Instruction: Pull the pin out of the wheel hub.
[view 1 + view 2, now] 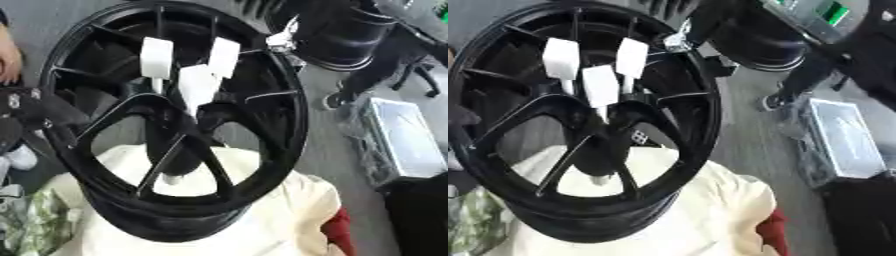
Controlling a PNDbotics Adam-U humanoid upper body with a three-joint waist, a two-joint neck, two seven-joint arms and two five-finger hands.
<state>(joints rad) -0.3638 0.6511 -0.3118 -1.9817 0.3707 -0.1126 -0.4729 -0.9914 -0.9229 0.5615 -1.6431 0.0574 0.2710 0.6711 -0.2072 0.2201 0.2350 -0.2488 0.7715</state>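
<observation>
Standing on its rim and tilted toward the camera, the black wheel hub (175, 125) fills most of both views, its lower edge resting on a cream cloth (289, 210). Three white pins (198, 86) stick out of the spoked face near the centre, each with a flat white head on a thin stem: two side by side higher up and one a little lower between them. All three look seated, so by my reading none has been pulled yet and the task is at its very start, at the approach.

At the upper right of the rim a silver-jointed part of a black arm (282, 40) touches or sits just beside the hub's edge, seemingly steadying it. Whether this is the right robot hand I cannot tell, nor whether its fingers are released or clenched, because they are not visible. What is likely the left robot hand can be made out at the left edge of both views.

The next move probably calls for bringing a robot hand in front of the spokes, pinching one flat white head between thumb and fingers, and drawing it straight out along its stem while the hub is kept from rolling on the soft cloth. A silver case (402, 140) lies on the floor (332, 150) well to the right.
</observation>
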